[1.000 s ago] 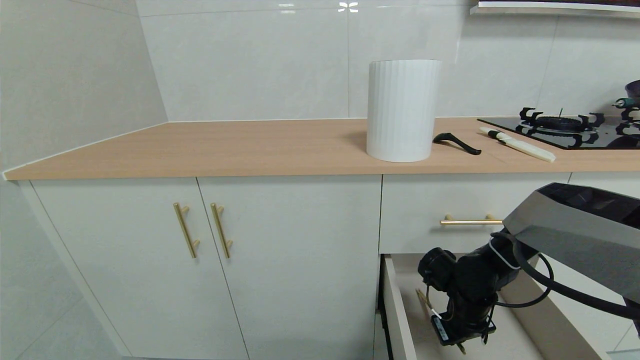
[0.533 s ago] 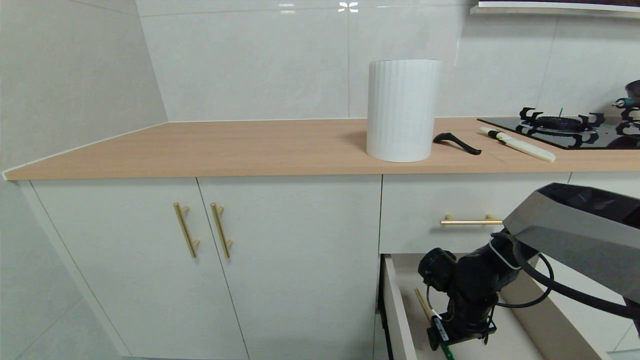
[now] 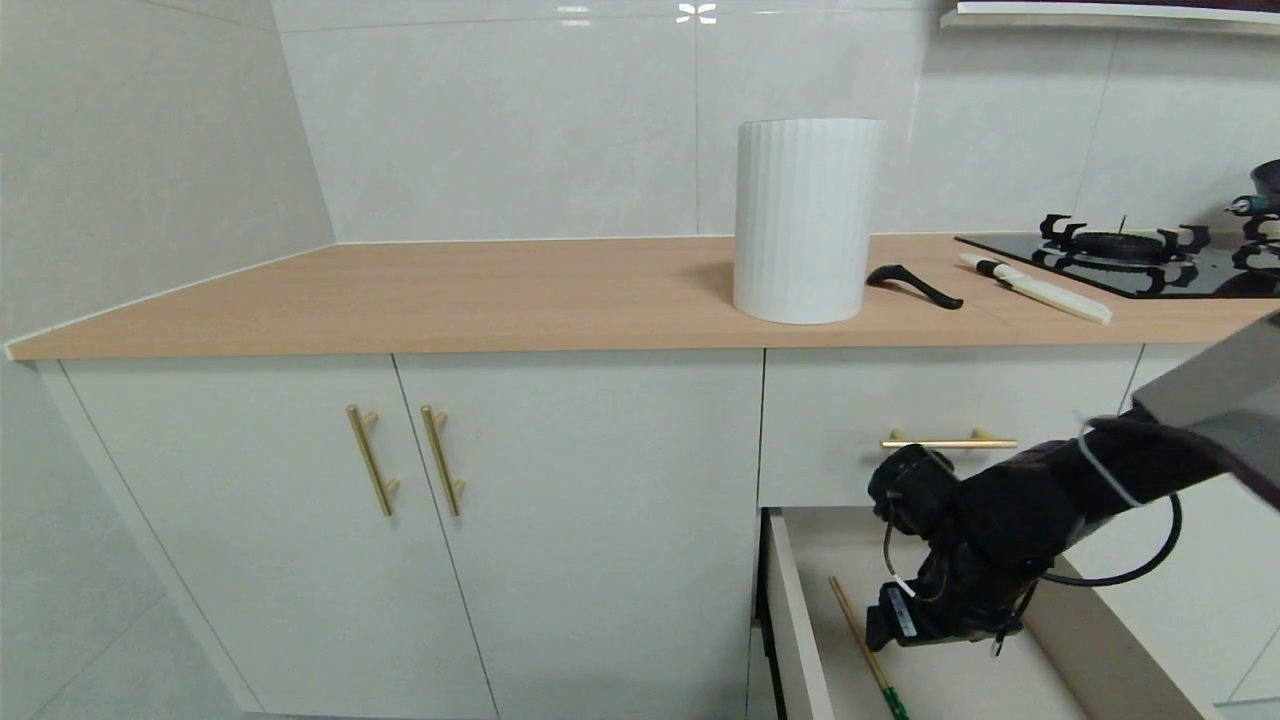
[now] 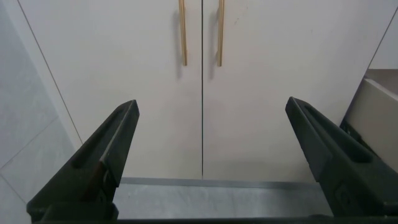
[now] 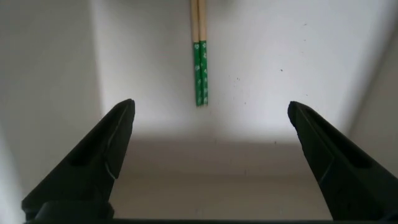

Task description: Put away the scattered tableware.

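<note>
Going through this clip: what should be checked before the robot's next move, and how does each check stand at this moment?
1. Chopsticks stowed: ok. They lie flat on the floor of the drawer, near its left wall.
2. Right gripper free: ok. Its fingers are open with nothing between them, above the chopsticks.
3. Left gripper free: ok. It is open and empty, facing the cabinet doors.
4. Drawer ready for more: ok. It is pulled out, with bare floor beside the chopsticks.
5. Counter cleared: not ok. A black utensil and a knife lie to the right of the white canister.
</note>
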Available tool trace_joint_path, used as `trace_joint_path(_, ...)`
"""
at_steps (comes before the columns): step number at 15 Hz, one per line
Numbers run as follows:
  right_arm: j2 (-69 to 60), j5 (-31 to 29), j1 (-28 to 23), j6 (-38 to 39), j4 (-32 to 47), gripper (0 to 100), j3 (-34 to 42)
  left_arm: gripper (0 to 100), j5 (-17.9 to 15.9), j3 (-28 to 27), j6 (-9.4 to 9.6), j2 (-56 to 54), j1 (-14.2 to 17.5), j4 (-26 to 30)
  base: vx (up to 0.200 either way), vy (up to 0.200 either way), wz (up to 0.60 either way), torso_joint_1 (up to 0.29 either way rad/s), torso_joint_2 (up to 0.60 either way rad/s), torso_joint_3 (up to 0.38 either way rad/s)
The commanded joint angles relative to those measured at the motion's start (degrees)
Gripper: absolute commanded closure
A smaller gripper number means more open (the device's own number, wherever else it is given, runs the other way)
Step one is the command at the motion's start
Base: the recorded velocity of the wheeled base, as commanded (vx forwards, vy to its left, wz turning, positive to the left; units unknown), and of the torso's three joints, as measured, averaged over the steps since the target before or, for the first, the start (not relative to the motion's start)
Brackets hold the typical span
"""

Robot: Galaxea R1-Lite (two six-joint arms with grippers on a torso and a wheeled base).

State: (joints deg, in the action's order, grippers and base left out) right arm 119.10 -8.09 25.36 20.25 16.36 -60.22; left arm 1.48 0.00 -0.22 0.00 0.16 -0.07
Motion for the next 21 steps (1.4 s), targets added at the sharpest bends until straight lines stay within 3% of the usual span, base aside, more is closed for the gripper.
trace_joint_path(1, -17.85, 1.33, -2.77, -2.41, 0.52, 0, 2.74, 0, 0.02, 0.0, -0.04, 0.0, 0.02, -0.01, 0.0, 0.0, 0.0, 0.0, 0.0, 0.0)
trace_joint_path(7, -34.99, 1.5, -5.84, -7.59, 0.08, 0, 4.67, 0, 0.02, 0.0, -0.04, 0.0, 0.02, -0.01, 0.0, 0.0, 0.0, 0.0, 0.0, 0.0)
trace_joint_path(15, -35.34, 1.24, -5.84, -11.28, -4.58, 0, 8.81, 0, 0.02, 0.0, -0.04, 0.0, 0.02, -0.01, 0.0, 0.0, 0.0, 0.026, -0.09, -0.089)
trace_joint_path(21, -35.08, 1.24, -5.76, -11.72, -6.52, 0, 9.95, 0, 0.02, 0.0, -0.04, 0.0, 0.02, -0.01, 0.0, 0.0, 0.0, 0.165, -0.49, -0.29)
